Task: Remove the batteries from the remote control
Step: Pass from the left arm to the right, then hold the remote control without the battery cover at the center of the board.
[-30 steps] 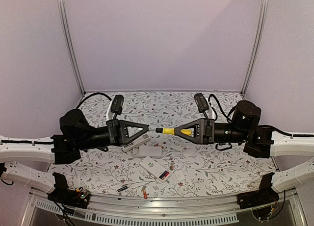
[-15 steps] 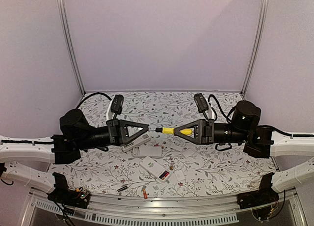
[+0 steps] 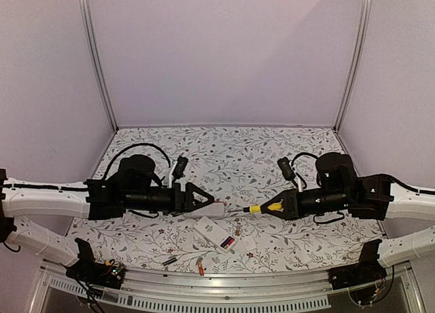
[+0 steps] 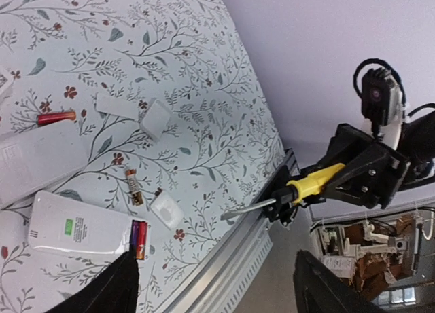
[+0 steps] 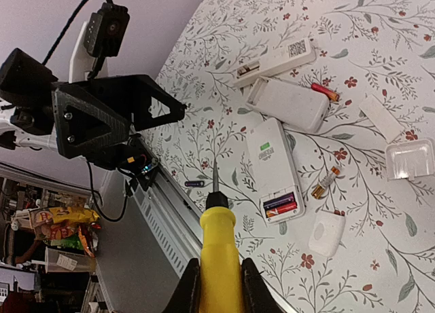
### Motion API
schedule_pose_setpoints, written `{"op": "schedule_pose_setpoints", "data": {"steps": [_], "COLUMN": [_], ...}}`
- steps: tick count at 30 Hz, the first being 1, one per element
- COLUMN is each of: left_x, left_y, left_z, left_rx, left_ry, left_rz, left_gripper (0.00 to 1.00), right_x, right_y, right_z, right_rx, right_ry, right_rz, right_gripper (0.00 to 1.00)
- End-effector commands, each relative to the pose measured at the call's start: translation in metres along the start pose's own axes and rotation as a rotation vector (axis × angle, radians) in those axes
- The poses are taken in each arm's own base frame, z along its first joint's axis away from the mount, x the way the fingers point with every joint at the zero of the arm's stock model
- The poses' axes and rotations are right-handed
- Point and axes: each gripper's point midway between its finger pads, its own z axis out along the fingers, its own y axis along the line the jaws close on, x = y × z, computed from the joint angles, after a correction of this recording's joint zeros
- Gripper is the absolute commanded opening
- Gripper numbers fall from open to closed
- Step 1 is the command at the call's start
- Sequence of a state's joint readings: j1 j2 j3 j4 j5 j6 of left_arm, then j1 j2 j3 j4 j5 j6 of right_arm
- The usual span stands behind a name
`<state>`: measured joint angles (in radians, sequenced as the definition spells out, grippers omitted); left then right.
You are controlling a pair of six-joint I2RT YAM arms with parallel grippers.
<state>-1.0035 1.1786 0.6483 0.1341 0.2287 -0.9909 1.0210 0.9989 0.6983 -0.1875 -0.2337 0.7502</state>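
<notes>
A white remote control [image 5: 274, 163] lies back up with its compartment open, and two batteries [image 5: 281, 206], one dark and one red, sit in it. In the top view the same remote [image 3: 212, 230] is just in front of both grippers. My right gripper [image 5: 219, 265] is shut on the yellow handle of a screwdriver [image 5: 219, 231], whose tip points left above the table. The screwdriver [image 3: 255, 208] hangs between the two grippers. My left gripper [image 4: 214, 275] is open with nothing between its fingers, above the remotes. Loose batteries [image 5: 324, 183] lie nearby.
Two more remotes [image 5: 289, 102] [image 5: 275, 60] lie behind the open one. A red battery [image 5: 325, 91], a dark one [image 5: 194, 183] and small white cover plates [image 5: 326, 233] [image 5: 410, 158] are scattered around. The table's metal front rail [image 4: 238, 252] runs close by.
The left gripper let go of the screwdriver's tip and opened. The right gripper closed on the handle. Both arms came down and nearer, over the remotes.
</notes>
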Motion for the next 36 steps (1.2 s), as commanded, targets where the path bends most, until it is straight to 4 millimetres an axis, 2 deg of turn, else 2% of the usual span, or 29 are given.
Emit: {"op": "schedule_pose_setpoints", "data": {"steps": [1, 7, 13, 18, 28, 36], "left_x": [0.018, 0.025, 0.028, 0.040, 0.041, 0.050], "left_y": [0.058, 0.100, 0.115, 0.137, 0.147, 0.154], "left_z": [0.009, 0.017, 0.029, 0.038, 0.051, 0.052], "left_rx": [-0.222, -0.416, -0.477, -0.530, -0.554, -0.558], "left_ry": [0.087, 0.187, 0.276, 0.366, 0.420, 0.466], "left_rz": [0.024, 0.122, 0.251, 0.297, 0.356, 0.366], "left_gripper": [0.78, 0.81, 0.83, 0.82, 0.81, 0.73], "right_x": [0.046, 0.054, 0.059, 0.056, 0.050, 0.046], "right_y": [-0.045, -0.057, -0.061, -0.061, -0.057, -0.058], "right_z": [0.003, 0.012, 0.023, 0.030, 0.034, 0.039], "right_rx": [0.169, 0.222, 0.233, 0.216, 0.165, 0.173], "right_ry": [0.200, 0.266, 0.325, 0.343, 0.371, 0.373], "right_rz": [-0.063, -0.112, -0.142, -0.154, -0.159, -0.169], "right_gripper": [0.00, 0.00, 0.00, 0.00, 0.00, 0.00]}}
